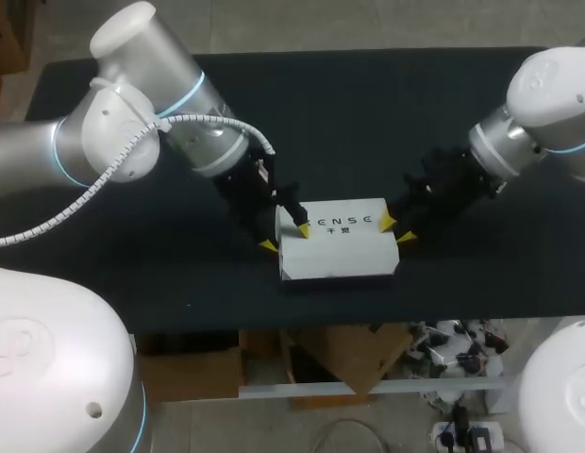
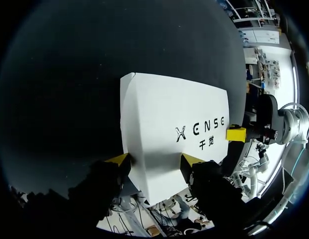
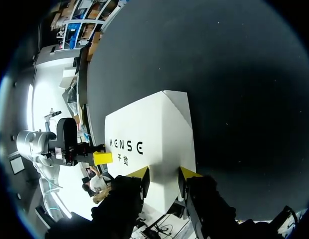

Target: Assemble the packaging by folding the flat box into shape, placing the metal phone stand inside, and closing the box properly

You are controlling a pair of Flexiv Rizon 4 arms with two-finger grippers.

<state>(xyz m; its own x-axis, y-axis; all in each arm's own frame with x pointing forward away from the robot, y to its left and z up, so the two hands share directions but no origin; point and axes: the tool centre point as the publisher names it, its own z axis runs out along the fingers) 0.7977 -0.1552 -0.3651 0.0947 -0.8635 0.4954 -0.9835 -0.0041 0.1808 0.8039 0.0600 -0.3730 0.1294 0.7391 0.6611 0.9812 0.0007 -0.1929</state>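
Near the front edge of the table [image 1: 132, 189], the white box [image 1: 338, 250] lies folded into shape, top face flat, braced at both ends, by my reading to keep its flaps seated. My left end effector [image 1: 285, 238] stands wide, one tip on the lid, the other beside the end wall. My right end effector [image 1: 396, 228] is parted more narrowly, tips against the opposite end, gripping nothing

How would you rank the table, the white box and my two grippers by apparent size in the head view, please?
1. table
2. white box
3. left gripper and right gripper: they look about alike, so I leave them unranked.
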